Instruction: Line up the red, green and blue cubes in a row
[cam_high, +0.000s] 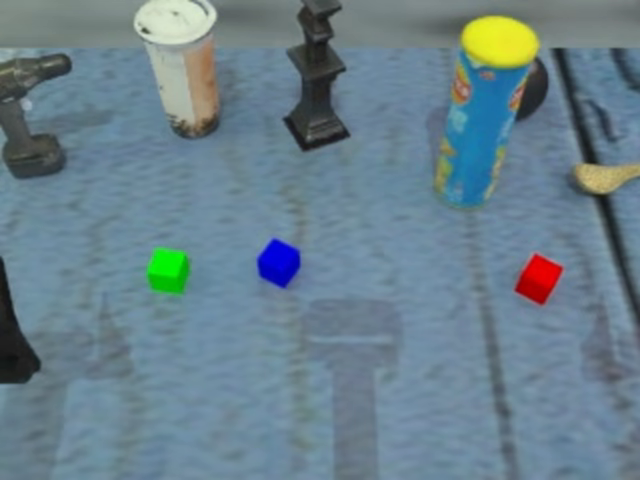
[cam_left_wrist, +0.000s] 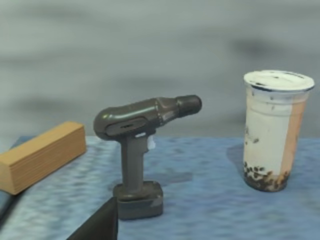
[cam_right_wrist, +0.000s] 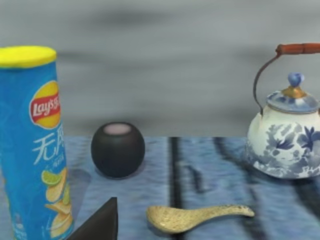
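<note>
Nothing's been gripped yet. The three cubes sit loose on the blue table (cam_high: 420, 400), roughly mid-depth. Green cube (cam_high: 168, 269) is on the left, blue cube (cam_high: 278, 262) just to its right w/ a gap between, red cube (cam_high: 538, 277) well apart on the right side, near the chip can (cam_high: 484, 115). Green and blue already lie about level, so prob. red is the one needing the longest carry to join the row.

Left arm (cam_high: 12, 335) only shows as a dark sliver at the left edge; right arm isn't in the top view at all. Can't tell whether either tool is open or closed, since each wrist view catches just a dark wedge.

Clutter sits along the far edge, away from the cubes: drill (cam_high: 28, 110), drink cup (cam_high: 182, 66), dark figurine (cam_high: 318, 85), spoon (cam_high: 604, 178).
</note>
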